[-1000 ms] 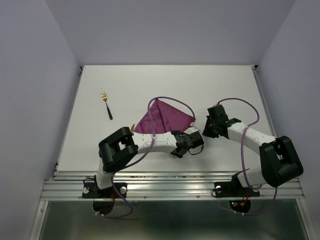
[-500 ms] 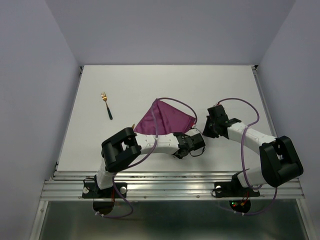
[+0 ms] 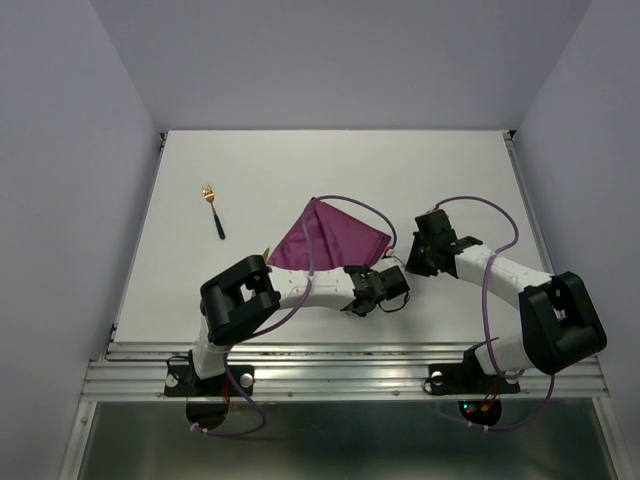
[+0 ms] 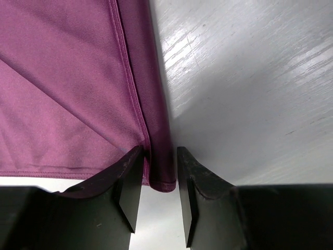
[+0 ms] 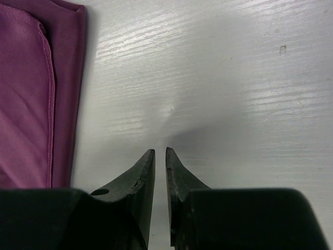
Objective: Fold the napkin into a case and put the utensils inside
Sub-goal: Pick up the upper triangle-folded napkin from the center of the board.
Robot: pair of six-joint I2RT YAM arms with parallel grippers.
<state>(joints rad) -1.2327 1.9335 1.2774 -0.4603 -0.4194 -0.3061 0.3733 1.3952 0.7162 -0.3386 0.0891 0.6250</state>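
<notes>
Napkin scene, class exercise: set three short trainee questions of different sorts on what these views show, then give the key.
1. True or false: the napkin lies folded into a triangle.
2. What does the left gripper straddle? A) bare table only B) a napkin corner C) a cable
3. Fill in: in the top view, the fork lies to the napkin's ____.
Key: 1 false; 2 B; 3 left.
</notes>
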